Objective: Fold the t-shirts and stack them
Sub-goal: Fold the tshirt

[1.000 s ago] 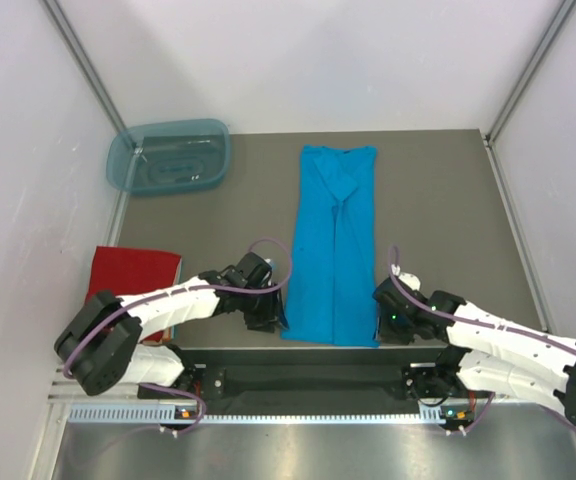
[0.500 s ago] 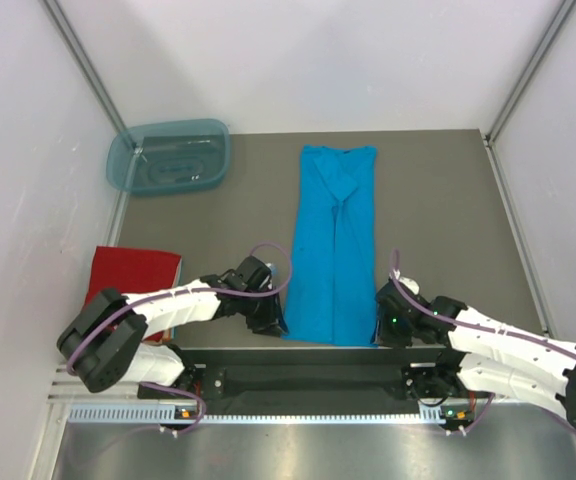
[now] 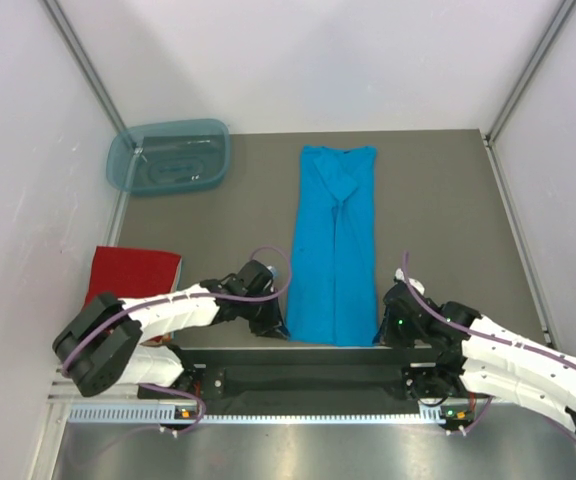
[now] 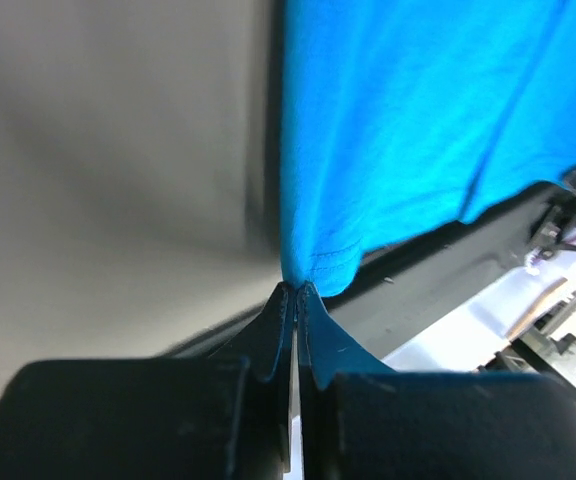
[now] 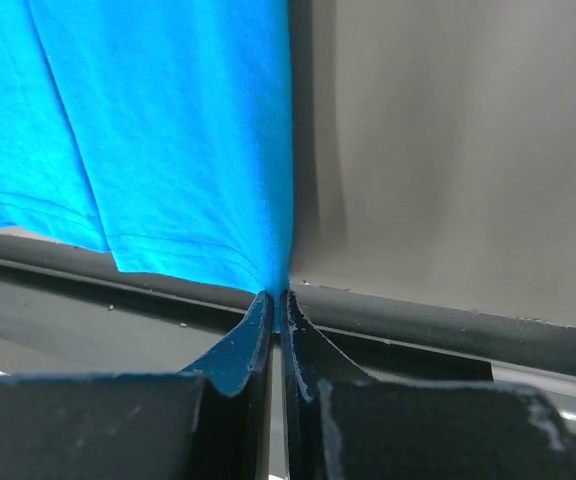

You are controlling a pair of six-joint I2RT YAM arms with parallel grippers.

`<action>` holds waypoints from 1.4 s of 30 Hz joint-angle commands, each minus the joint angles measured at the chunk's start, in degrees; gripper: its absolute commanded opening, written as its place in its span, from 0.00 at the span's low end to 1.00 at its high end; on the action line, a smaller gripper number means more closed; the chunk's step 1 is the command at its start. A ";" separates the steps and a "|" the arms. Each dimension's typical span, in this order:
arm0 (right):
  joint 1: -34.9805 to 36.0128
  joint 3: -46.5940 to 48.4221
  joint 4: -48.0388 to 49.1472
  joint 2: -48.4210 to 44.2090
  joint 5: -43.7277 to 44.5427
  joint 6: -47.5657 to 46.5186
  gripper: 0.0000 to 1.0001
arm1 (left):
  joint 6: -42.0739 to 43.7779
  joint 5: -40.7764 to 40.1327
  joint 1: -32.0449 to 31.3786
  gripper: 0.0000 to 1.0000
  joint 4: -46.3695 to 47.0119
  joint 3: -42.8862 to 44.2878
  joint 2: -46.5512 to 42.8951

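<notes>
Both arms have stayed close to the near hem since a second ago, and both tools have gone from part-open to pinched.

From the top view, the left tool (image 3: 276, 326) sits at the near left corner of the turquoise t-shirt (image 3: 333, 240) and the right tool (image 3: 382, 334) at its near right corner. I hold both corners so that, as I judge it, the hem can be carried away from me toward the collar for a half fold. The shirt lies mid-way across the grey surface (image 3: 448, 220) as a long narrow strip, sleeves turned in, collar at the far end and hem at the near edge. The red t-shirt (image 3: 134, 272) rests as a flat rectangle at the left edge, well apart, probably the base of the stack. A translucent blue-green tub (image 3: 168, 157) stands at the far left corner, rigid and glossy against the matte surface.

Left wrist view: my dark fingertips (image 4: 273, 318) are clenched on the hem corner. The thin knit gathers into a small peak there, a stitched hem line shows, and the cloth casts a soft shadow along its edge.

Right wrist view: the right tool's jaws are likewise clamped on the other corner, where folded layers and a double stitch line show. The fabric looks soft and limp, so I expect it to sag between the two grips.
</notes>
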 commanded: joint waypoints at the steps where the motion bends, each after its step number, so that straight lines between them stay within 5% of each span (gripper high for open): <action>1: -0.34 1.95 -0.38 -0.62 -1.29 0.30 0.00 | -3.95 0.63 -1.88 0.00 2.38 -0.49 -3.06; 14: 0.19 3.52 -1.87 -2.55 -0.33 0.22 0.00 | -3.43 -3.06 -3.11 0.00 -1.66 0.73 -2.89; 25: -1.39 8.53 1.21 5.09 0.64 -4.09 0.00 | 0.26 -1.23 -0.39 0.00 -4.22 8.47 1.59; 34: -11.84 17.67 2.97 15.11 -2.26 -15.07 0.00 | 4.82 3.17 7.86 0.00 -4.91 17.51 10.11; 42: -23.54 31.45 6.30 31.43 -6.39 -28.25 0.00 | 10.89 5.20 15.43 0.00 -10.98 37.98 24.43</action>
